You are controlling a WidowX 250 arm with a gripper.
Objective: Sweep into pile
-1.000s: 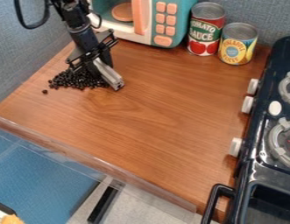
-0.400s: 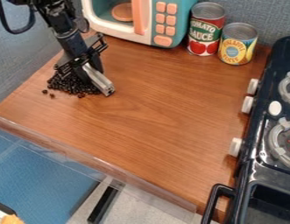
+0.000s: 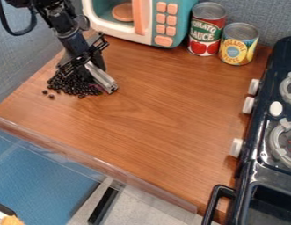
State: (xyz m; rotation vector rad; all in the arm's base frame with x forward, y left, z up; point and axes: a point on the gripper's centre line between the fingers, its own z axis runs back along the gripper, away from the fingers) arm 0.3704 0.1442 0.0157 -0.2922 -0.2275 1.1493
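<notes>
Fingers [image 3: 96, 60] pinched around grey bar [image 3: 101, 77], slanted low beside black beans [image 3: 68, 84] on table [image 3: 153, 118]; we judge this lets its side press them together.

Black jointed arm [image 3: 73, 39], boxy dark segments, looping black cable [image 3: 17, 34]

It is a toy kitchen, set up in what looks like a lab: a play microwave [image 3: 165, 30], cans [image 3: 207, 28] and a small stove [image 3: 262, 171] with knobs [image 3: 253, 87] stand around a wooden counter [image 3: 159, 110], with fabric walls [image 3: 15, 57] and a robot arm [image 3: 68, 33].
</notes>
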